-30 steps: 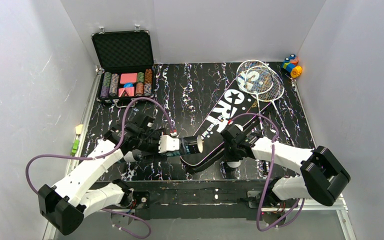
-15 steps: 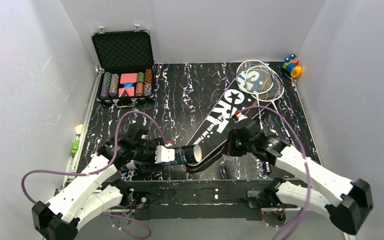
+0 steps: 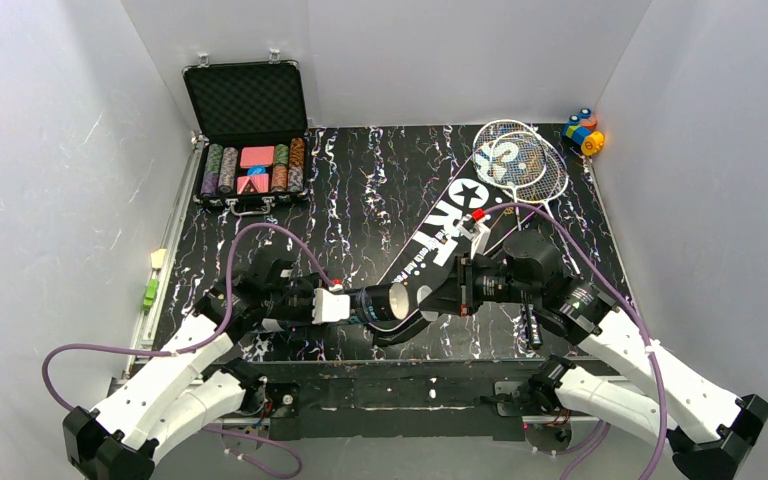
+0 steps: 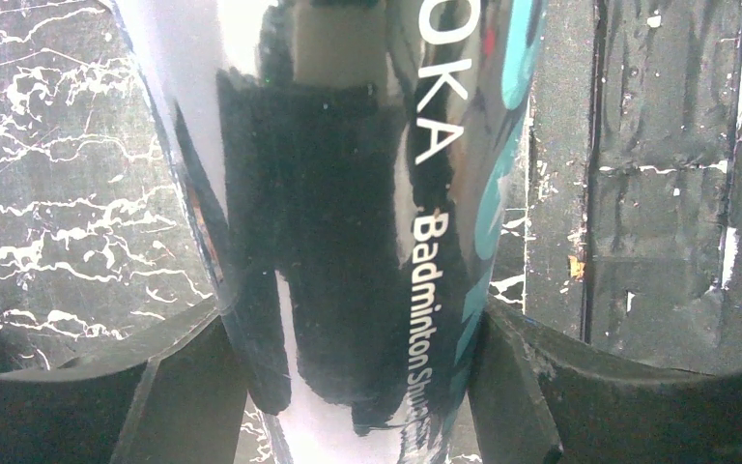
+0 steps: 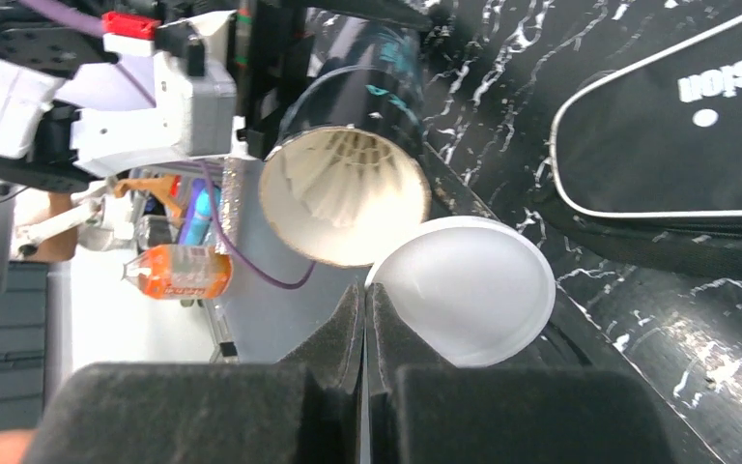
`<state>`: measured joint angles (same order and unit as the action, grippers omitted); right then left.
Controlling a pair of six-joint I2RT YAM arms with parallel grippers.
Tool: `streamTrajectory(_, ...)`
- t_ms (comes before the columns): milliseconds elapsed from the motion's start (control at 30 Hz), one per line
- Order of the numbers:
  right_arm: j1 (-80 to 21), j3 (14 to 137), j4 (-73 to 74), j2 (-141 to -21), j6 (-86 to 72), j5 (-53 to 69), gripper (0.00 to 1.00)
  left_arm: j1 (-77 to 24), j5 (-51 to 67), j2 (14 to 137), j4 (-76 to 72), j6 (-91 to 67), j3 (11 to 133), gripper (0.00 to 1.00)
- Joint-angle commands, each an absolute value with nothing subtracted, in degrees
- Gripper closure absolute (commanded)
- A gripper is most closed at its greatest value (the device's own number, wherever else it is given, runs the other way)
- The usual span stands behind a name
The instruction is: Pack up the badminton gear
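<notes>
Left gripper [image 3: 332,306]: fingers clamped on either side of the long dark tube with teal lettering [image 3: 375,301], which is held level above the near table edge, its open mouth toward the right arm. White feather shuttlecocks [image 5: 343,184] sit inside.

Right gripper [image 5: 365,304]: foam pads pressed almost together, pinching the rim of a round white translucent cap [image 5: 469,290].

Change noted: a second ago the right arm was low by the table edge. It has since risen and turned, bringing the cap just beside the mouth, low and off-centre, not seated.

Judgement: capping is next, and the cap needs centring first. The two silver-framed rackets [image 3: 520,160] and the black racket-shaped bag [image 3: 450,225] are not yet packed.
</notes>
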<state>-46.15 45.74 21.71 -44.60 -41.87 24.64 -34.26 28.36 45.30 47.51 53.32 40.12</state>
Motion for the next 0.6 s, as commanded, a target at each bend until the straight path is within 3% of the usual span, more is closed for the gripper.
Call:
streamTrajectory(0,-46.36,44.82,13.15,-43.42,-43.62,30.57,0.99,-34.45,29.70,44.78,45.28,52.96,39.96,1.00)
streamTrajectory(567,-47.37,43.39,-1.31,-48.06,-47.75,34.90,0.99,-34.54,30.06,45.27,43.88,51.83,40.34,1.00)
